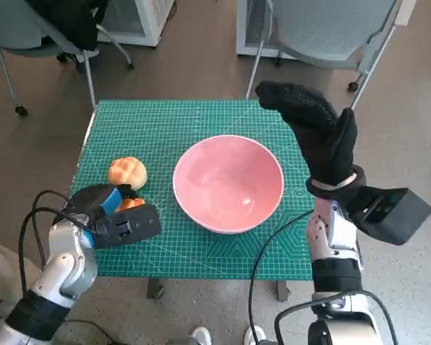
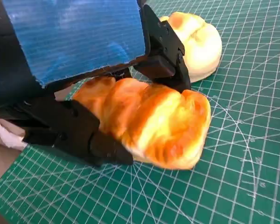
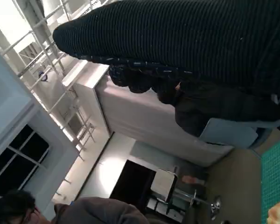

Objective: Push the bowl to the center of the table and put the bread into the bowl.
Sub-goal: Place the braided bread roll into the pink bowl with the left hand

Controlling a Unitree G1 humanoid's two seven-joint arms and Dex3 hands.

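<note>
Down at the near-left edge, the blue-taped black left hand [image 1: 113, 213] is clamped on a golden-brown bread roll [image 2: 154, 123], the glossy pink bowl [image 1: 228, 182] looks centred on the green cutting mat [image 1: 172, 122] already, so only the drop-in's left, and the gloved right hand [image 1: 316, 129] hangs open, holding nothing.

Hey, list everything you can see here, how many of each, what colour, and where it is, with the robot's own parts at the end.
Bowl: one, pink, about mid-table, nothing in it.
Bread rolls: two, golden; one lies loose on the mat left of the bowl, the other sits between the left hand's fingers.
Cutting mat: one, green with a grid, covering the table.
Chairs: two, grey, on the floor beyond the table, one at the far left, one at the far right.
Person: one, at the edge of the right wrist view.
Left hand: black with blue tape, holding a roll at the mat's near left.
Right hand: black glove, raised above the bowl's right, holding nothing.
</note>
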